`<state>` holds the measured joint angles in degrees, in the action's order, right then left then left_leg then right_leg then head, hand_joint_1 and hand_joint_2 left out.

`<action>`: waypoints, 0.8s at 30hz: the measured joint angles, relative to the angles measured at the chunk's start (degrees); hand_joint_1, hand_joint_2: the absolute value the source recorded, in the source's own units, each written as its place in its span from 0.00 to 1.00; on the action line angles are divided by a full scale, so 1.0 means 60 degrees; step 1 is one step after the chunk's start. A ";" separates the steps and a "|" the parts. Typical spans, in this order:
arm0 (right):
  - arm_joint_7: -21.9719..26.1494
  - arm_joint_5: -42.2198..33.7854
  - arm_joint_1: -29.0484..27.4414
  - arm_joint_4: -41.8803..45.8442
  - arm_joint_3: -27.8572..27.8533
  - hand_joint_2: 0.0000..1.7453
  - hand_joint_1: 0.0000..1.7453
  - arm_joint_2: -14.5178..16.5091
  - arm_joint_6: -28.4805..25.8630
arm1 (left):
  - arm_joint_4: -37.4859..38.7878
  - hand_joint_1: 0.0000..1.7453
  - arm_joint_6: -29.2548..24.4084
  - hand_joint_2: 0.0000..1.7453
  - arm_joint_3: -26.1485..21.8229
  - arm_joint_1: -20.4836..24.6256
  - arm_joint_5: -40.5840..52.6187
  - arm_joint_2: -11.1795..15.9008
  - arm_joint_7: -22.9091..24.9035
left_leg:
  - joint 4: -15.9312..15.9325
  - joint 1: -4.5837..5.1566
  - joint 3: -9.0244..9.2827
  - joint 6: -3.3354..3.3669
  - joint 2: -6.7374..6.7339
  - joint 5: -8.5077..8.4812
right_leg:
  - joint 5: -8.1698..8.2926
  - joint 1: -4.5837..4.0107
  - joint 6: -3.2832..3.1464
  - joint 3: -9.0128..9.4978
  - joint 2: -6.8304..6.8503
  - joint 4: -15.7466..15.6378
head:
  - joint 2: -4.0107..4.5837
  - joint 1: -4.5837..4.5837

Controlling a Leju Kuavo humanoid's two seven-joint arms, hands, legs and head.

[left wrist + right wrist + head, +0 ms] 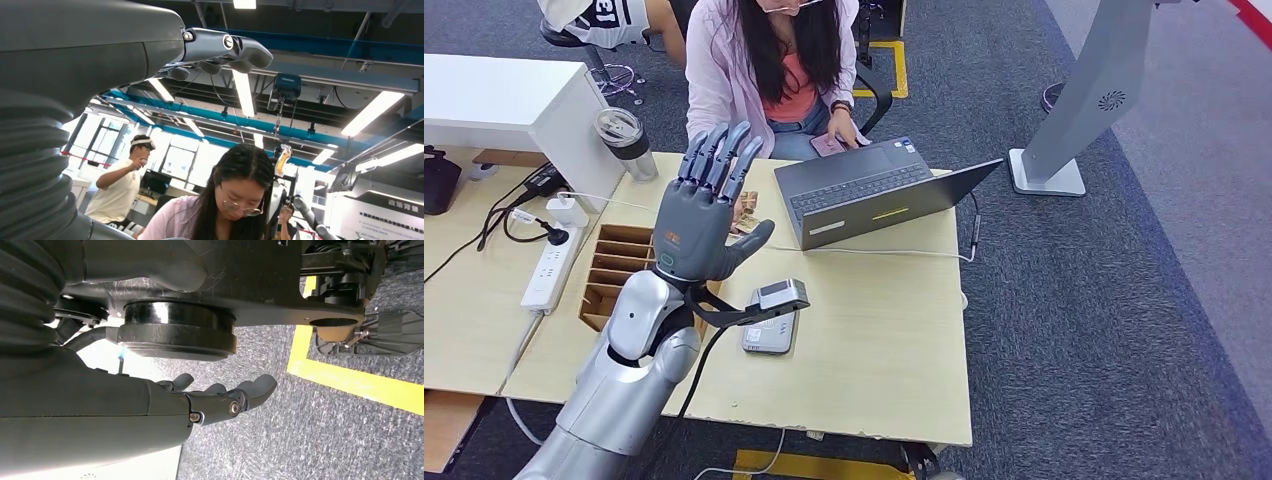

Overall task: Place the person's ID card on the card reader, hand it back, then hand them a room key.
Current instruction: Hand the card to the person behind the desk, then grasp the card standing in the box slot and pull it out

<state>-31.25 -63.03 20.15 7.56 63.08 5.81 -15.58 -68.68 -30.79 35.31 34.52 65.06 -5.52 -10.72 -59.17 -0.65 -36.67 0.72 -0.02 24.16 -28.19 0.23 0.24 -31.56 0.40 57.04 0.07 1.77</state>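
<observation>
My left hand (704, 205) is raised above the table, palm turned toward the person, fingers spread and holding nothing. In the left wrist view its fingers (225, 50) stretch out under the ceiling lights. The grey card reader (769, 335) lies flat on the table just below my wrist, with no card on it. Across the table the seated person (769, 60) holds a small pinkish card-like object (828, 145) by the laptop. My right hand (225, 400) hangs beside my body over the carpet, fingers loosely extended and empty.
An open laptop (874, 190) sits at the table's far side. A wooden slotted organiser (614, 265) stands left of my hand, small brownish items (746, 212) behind it. A power strip (549, 265) and a tumbler (624, 135) lie further left. A white stand base (1044, 172) is on the floor.
</observation>
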 joint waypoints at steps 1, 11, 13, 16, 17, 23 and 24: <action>0.0039 -0.0051 -0.0010 0.0000 -0.0034 1.00 0.00 -0.0008 -0.0006 | -0.0098 0.00 0.0003 1.00 0.0056 -0.0068 -0.0053 0.0058 -0.0056 | 0.0000 0.0000 0.0000 0.0000 0.0000 0.0001 | 0.0000 0.0000 0.0000 0.0000 -0.0001 0.0000 | 0.0000 0.0000; 0.0468 -0.0497 -0.0233 -0.0025 -0.0384 1.00 0.00 -0.0249 -0.0086 | -0.1513 0.00 0.0238 1.00 0.0899 -0.1514 -0.0544 0.1218 -0.0288 | 0.0009 -0.0002 0.0001 -0.0005 -0.0004 0.0013 | -0.0008 -0.0001 -0.0001 -0.0004 -0.0007 -0.0001 | 0.0000 -0.0001; 0.0552 -0.0619 -0.0264 -0.0026 -0.0453 1.00 0.00 -0.0295 -0.0132 | -0.1518 0.00 0.0428 1.00 0.0989 -0.1824 -0.0689 0.1493 -0.0297 | 0.0012 -0.0001 0.0003 -0.0005 -0.0006 0.0013 | -0.0008 -0.0001 -0.0001 -0.0002 -0.0009 0.0000 | 0.0000 0.0000; 0.0701 -0.0826 -0.0360 -0.0028 -0.0582 1.00 0.00 -0.0394 -0.0165 | -0.1505 0.00 0.0270 1.00 0.1018 -0.2753 -0.0860 0.2009 -0.0324 | 0.0015 0.0000 0.0009 -0.0010 -0.0027 0.0021 | -0.0010 -0.0001 -0.0004 -0.0002 -0.0033 -0.0001 | 0.0000 -0.0001; 0.0735 -0.0873 -0.0404 -0.0031 -0.0611 1.00 0.00 -0.0433 -0.0164 | -0.1482 0.00 0.0107 1.00 0.1010 -0.3102 -0.0875 0.2179 -0.0345 | 0.0015 0.0000 0.0008 -0.0011 -0.0033 0.0024 | -0.0013 0.0000 -0.0005 -0.0007 -0.0040 -0.0001 | 0.0000 -0.0001; 0.0825 -0.0978 -0.0559 -0.0052 -0.0677 1.00 0.00 -0.0604 -0.0141 | -0.1380 0.00 -0.0633 1.00 0.0607 -0.4781 -0.0913 0.2936 -0.0601 | 0.0014 -0.0001 0.0007 -0.0024 -0.0035 0.0045 | -0.0036 0.0000 -0.0017 -0.0012 -0.0043 -0.0002 | 0.0000 0.0006; 0.0830 -0.0980 -0.0578 -0.0055 -0.0677 1.00 0.00 -0.0626 -0.0146 | -0.1391 0.00 -0.0638 1.00 0.0492 -0.5011 -0.0895 0.3002 -0.0619 | 0.0014 -0.0001 0.0006 -0.0023 -0.0037 0.0046 | -0.0037 0.0000 -0.0017 -0.0013 -0.0043 -0.0002 | 0.0000 0.0005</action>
<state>-26.27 -68.91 16.68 7.23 59.01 2.05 -16.45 -77.02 -34.62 38.26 4.45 59.69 12.49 -14.43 -59.09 -0.65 -36.63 0.58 -0.24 24.43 -28.41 0.23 0.14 -31.64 0.15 57.03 0.07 1.80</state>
